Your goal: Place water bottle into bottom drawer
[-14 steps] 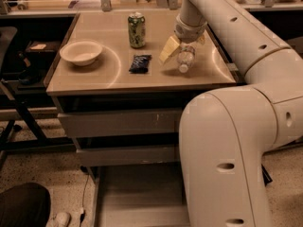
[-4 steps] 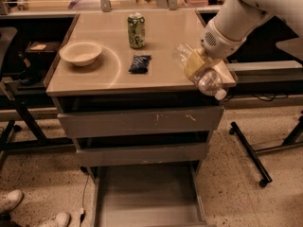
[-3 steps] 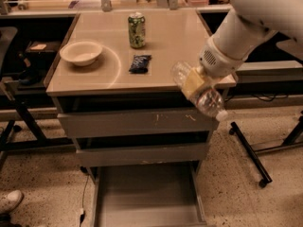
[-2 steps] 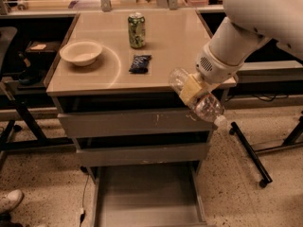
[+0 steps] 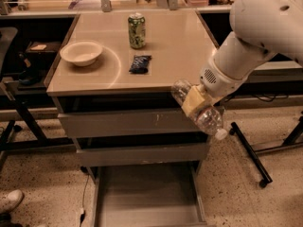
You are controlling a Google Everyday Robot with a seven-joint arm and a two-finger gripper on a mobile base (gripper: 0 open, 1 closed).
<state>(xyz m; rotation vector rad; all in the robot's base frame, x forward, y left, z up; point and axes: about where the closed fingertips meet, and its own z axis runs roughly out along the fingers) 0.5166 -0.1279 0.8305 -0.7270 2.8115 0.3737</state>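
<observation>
a: what sits nearest?
b: the bottom drawer (image 5: 142,195), pulled out, with its grey floor bare. a shoe (image 5: 9,200) shows left of the bottom drawer.
a: where's the water bottle (image 5: 209,119)?
b: in the air, above the bottom drawer and toward its right side. the gripper (image 5: 193,102) is clamped across its middle, so it hangs tilted with the white cap pointing down and right.
a: what's just changed?
b: seconds ago it was lying on the countertop (image 5: 175,46), and a second ago it was passing that edge. now it's clear of the top and lower, level with the upper drawers (image 5: 128,123) above the bottom drawer.
a: and for the task?
b: pick-up and carry-off look done. i'd judge the descent has only just begun. it needs to come left and down past the right wall before letting go.
a: farther back?
b: above and behind the bottom drawer are a dark packet (image 5: 140,63), a bowl (image 5: 81,52) and the green can (image 5: 137,30), all where they were.
</observation>
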